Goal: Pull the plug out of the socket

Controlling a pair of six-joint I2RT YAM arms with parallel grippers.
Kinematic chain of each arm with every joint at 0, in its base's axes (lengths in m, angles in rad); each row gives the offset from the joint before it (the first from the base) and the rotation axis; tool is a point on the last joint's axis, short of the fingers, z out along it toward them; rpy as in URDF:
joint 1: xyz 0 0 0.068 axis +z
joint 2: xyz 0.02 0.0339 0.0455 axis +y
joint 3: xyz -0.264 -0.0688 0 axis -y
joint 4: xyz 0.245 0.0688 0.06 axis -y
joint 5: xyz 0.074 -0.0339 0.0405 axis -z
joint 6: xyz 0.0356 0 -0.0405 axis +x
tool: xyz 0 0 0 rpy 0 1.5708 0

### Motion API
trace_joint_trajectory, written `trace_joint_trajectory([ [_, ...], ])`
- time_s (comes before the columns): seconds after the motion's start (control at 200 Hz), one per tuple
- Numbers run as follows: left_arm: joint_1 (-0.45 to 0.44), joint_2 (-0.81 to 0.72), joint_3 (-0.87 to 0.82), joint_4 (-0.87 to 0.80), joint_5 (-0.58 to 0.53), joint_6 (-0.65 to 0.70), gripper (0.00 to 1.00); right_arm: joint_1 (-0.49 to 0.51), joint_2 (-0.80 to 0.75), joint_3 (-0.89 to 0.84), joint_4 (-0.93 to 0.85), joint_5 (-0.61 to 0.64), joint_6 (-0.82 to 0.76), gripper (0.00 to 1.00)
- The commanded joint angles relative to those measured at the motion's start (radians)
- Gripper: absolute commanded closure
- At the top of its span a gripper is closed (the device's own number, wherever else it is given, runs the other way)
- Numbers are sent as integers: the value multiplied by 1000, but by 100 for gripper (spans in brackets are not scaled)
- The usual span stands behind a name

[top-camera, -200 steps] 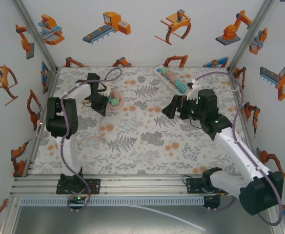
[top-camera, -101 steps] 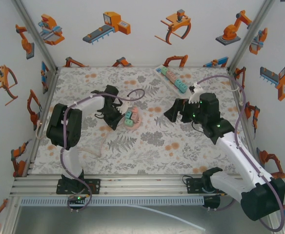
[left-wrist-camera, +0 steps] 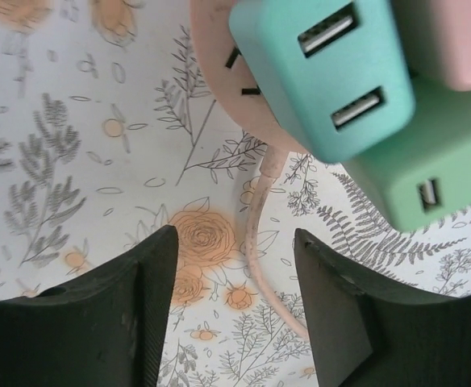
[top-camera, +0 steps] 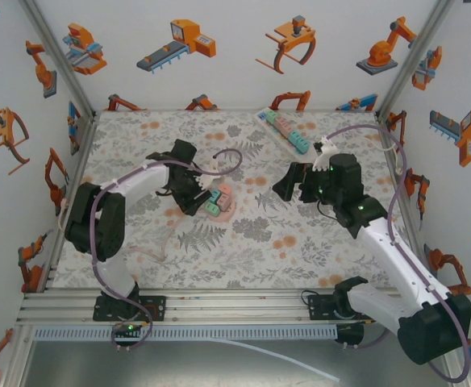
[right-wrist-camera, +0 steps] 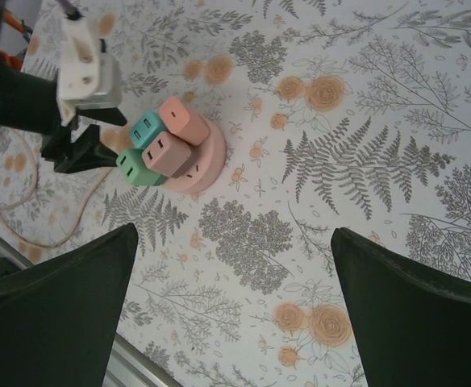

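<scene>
Floral-patterned desk [top-camera: 300, 242]. A round pink socket [right-wrist-camera: 214, 157] sits left of centre, its plugs [right-wrist-camera: 171, 149] apparently all seated. The left pincer [left-wrist-camera: 234, 242] gapes empty just beside it; the right pincer [right-wrist-camera: 234, 234] hovers wide open, empty. No plug is out yet.

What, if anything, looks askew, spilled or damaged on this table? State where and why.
Nothing looks spilled or damaged. Two untidy details: the power strip at the far edge of the table lies diagonal to that edge, and the cable of the round pink socket snakes loosely over the table. Its plugs are all seated.
</scene>
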Motion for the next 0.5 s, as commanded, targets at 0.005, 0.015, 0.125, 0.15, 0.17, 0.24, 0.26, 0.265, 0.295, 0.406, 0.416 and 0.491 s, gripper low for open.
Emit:
trace_joint_trajectory([
  [0.005,-8,-125,-33,62,50,-83,39,9,30,60,-4,49,27,7],
  [0.015,-7,-135,-36,69,51,-91,39,10,33,63,-4,50,27,7],
  [0.125,-4,-261,-93,144,57,-232,37,25,109,131,-43,54,13,9],
  [0.15,-2,-291,-111,173,50,-280,37,37,132,150,-61,62,-3,9],
  [0.17,1,-313,-129,197,44,-322,37,50,150,171,-75,72,-19,10],
  [0.24,15,-388,-181,280,3,-487,30,93,222,238,-120,108,-73,10],
  [0.26,18,-406,-192,296,-16,-541,28,104,245,258,-133,115,-87,10],
  [0.265,19,-411,-194,300,-22,-555,28,107,250,263,-136,115,-90,10],
  [0.295,22,-437,-207,317,-44,-634,27,122,283,292,-151,121,-112,10],
  [0.406,21,-514,-256,351,-123,-967,15,194,406,393,-194,159,-197,11],
  [0.416,21,-520,-260,350,-125,-995,15,200,418,401,-197,162,-204,11],
  [0.491,20,-543,-285,321,-153,-1182,14,242,502,463,-210,171,-250,12],
])
